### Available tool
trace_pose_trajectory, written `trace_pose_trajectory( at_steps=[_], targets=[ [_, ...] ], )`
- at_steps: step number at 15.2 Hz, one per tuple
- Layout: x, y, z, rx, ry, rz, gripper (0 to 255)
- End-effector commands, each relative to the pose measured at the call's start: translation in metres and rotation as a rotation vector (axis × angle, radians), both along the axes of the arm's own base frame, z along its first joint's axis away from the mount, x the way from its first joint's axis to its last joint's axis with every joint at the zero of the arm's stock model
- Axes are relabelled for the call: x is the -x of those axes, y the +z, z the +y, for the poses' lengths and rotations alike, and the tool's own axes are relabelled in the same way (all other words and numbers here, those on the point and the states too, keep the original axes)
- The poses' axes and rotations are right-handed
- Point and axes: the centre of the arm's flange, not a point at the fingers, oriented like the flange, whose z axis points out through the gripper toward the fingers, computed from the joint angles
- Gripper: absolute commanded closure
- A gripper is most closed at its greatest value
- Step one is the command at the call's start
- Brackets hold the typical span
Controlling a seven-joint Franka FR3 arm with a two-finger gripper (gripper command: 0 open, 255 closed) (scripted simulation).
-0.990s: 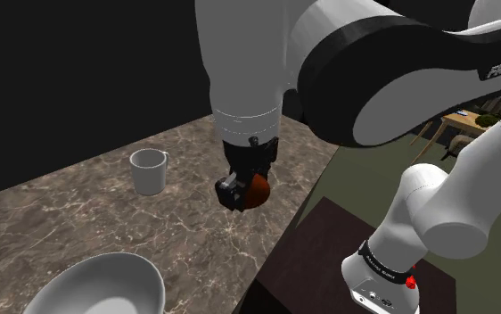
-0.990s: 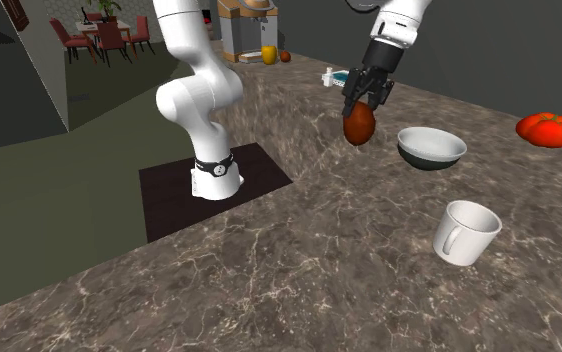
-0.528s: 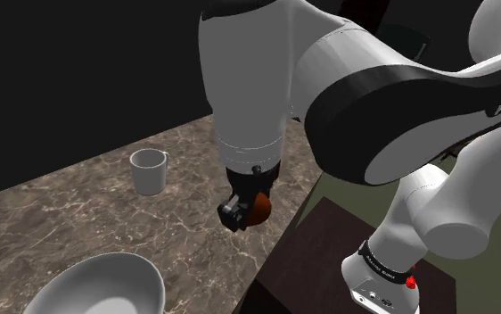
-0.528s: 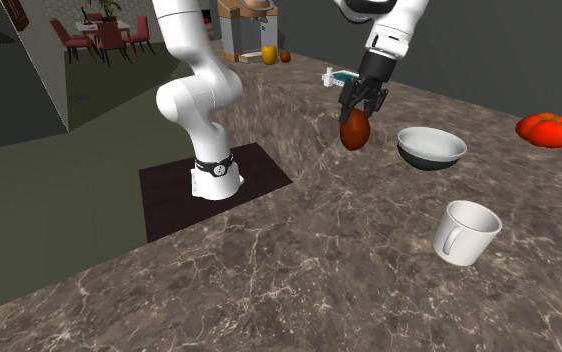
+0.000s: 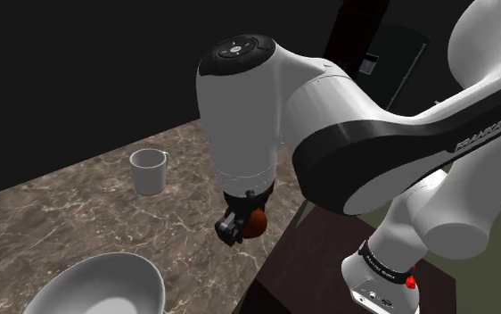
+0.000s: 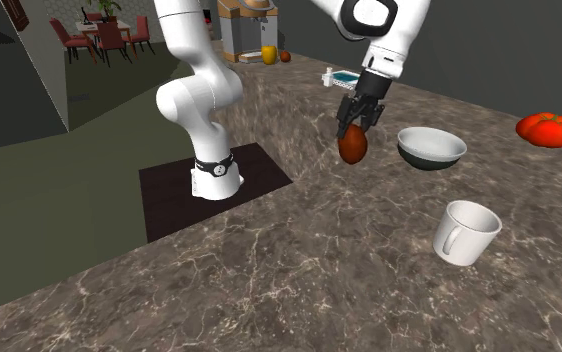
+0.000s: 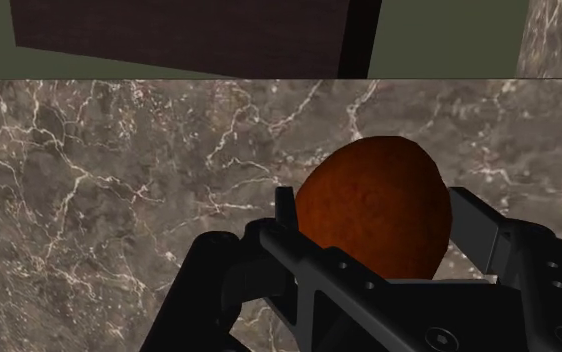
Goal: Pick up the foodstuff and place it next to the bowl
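The brown stone counter (image 6: 299,260) is the biggest thing. The white arm (image 5: 329,134) bends over it from its dark stand (image 6: 169,205). A grey bowl (image 6: 431,148) sits on the counter, and a white mug (image 6: 466,232) stands near it. The black gripper (image 6: 354,122) points down, and its two fingers (image 7: 285,205) squeeze a round red-brown food (image 6: 353,147) between them. The food hangs over the counter, near the bowl, on the second exterior view's left of it.

Your room holds: brown veined marble counter (image 6: 299,270), olive-green floor (image 6: 59,200), red dining chairs (image 6: 117,38) far off, black area (image 5: 61,71) behind the counter.
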Motion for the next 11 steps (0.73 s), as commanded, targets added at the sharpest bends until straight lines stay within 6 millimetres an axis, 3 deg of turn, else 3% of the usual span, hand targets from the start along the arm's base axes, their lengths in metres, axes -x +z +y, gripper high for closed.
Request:
trace_pose_trajectory(
  at_steps=[1, 11],
  targets=[
    [0.000, -0.012, 0.000, 0.000, 0.000, 0.000, 255],
    [0.000, -0.065, 0.000, 0.000, 0.000, 0.000, 255]
  ],
)
